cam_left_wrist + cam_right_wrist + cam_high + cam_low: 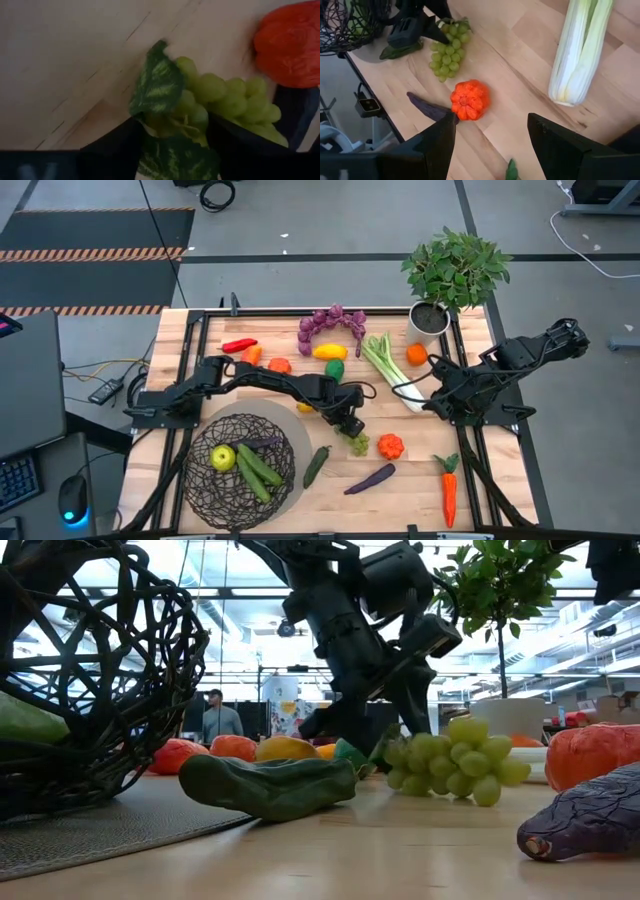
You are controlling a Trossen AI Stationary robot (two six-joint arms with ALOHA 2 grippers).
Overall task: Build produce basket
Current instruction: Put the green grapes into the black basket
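Note:
The dark wire basket (240,470) stands on a round grey mat at the near left. It holds a yellow-green apple (222,457) and cucumbers (258,470). A bunch of green grapes (357,443) lies on the wood mid-table. My left gripper (350,428) is down at its leafy end, closing on it; in the left wrist view the leaves (160,90) fill the gap between the fingers. My right gripper (492,145) hangs open above the table's right side, holding nothing, over the celery (580,50) and an orange-red fruit (468,99). My left gripper is closing on the leafy stem end (167,135) of the green grapes between its two fingers (120,145). The fingers slant down from the far left. The bunch lies on the table, its grapes (225,95) stretching away beyond the fingertips.
A dark green cucumber (316,466), a purple eggplant (370,479) and a carrot (449,490) lie near the front. Purple onions (332,322), a lemon (330,351), peppers (239,345) and a potted plant (450,280) lie toward the far edge.

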